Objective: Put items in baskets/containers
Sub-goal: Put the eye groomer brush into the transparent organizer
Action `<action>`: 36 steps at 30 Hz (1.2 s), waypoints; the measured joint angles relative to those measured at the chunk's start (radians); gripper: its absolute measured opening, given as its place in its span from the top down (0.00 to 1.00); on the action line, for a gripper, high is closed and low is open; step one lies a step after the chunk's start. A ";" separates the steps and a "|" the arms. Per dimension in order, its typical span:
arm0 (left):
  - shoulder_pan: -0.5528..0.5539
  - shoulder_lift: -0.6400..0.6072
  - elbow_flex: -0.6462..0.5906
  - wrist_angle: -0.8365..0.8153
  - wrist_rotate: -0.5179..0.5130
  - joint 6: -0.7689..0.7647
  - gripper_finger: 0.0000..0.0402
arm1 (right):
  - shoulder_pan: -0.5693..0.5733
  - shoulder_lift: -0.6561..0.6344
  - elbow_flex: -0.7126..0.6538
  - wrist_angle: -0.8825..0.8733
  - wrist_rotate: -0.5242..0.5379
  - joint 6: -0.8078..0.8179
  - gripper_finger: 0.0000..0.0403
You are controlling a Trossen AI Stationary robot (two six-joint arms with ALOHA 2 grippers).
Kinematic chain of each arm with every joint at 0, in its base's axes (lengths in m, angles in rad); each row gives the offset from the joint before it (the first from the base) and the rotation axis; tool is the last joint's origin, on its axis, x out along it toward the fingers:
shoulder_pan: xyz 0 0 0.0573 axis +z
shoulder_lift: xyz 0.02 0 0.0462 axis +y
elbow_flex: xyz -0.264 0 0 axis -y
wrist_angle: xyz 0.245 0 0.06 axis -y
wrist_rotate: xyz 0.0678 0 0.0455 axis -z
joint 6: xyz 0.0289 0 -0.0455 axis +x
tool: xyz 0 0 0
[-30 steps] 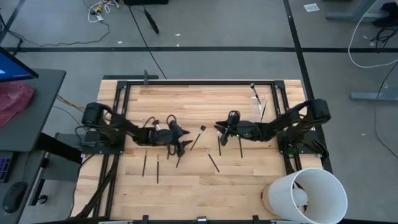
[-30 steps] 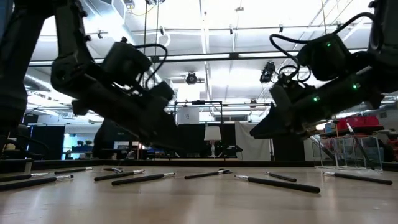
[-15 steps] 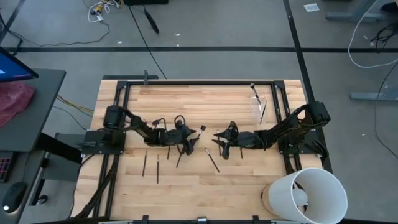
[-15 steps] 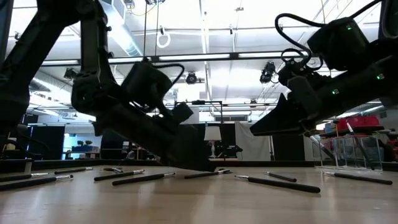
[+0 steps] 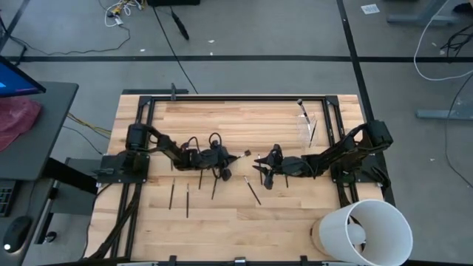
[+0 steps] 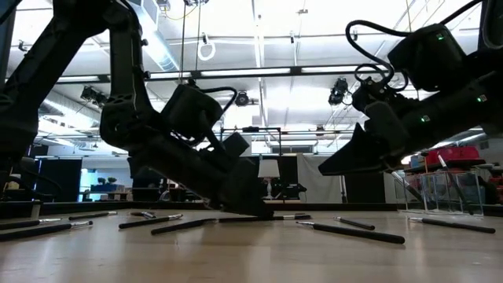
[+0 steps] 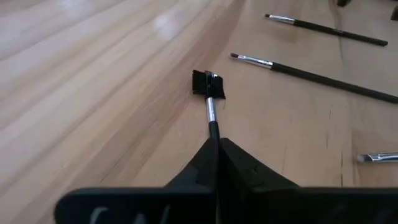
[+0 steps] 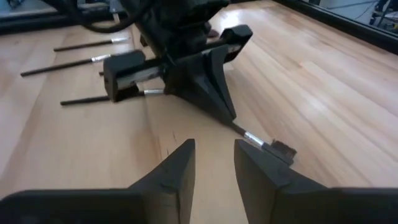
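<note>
**benchtop_bob:** So where's the brush at right now?

**wristcam_wes:** The flat-headed brush (image 7: 209,99) lies near the middle of the table (image 5: 244,222), and the left gripper (image 5: 227,164) has its fingers pinched tight on the handle. The left wrist view shows it best: the dark handle runs straight into the closed fingertips, with the silver ferrule and black head poking out past them. It looks like it's lying on the wood, though I can't tell for sure.

**benchtop_bob:** And the other arm?

**wristcam_wes:** The right gripper (image 5: 261,168) sits just beside that brush head, reaching in from the right edge. Its fingers (image 8: 177,171) are spread with a gap between them and nothing in there. From its own camera you look straight at the left gripper and the brush head.

**benchtop_bob:** The cup?

**wristcam_wes:** The clear cup (image 5: 307,125) stands near the back right corner, well apart from both grippers, with a couple of brushes already standing in it.

**benchtop_bob:** Rest of the stuff?

**wristcam_wes:** Loose brushes (image 5: 187,200) are scattered across the middle, mostly on the near side of the left arm, and one (image 5: 253,192) lies near the right gripper. A big white bucket (image 5: 363,232) sits at the front right corner.
</note>
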 joint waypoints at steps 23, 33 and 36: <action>0.065 -0.069 -0.036 0.046 0.104 0.013 0.96 | 0.000 -0.006 0.000 -0.049 -0.003 0.034 0.72; 0.065 -0.057 -0.034 0.038 0.091 0.047 0.67 | 0.000 -0.006 0.000 -0.048 -0.003 0.034 0.72; 0.064 -0.035 -0.028 0.034 0.090 0.072 0.62 | 0.000 -0.006 -0.001 -0.044 -0.003 0.034 0.72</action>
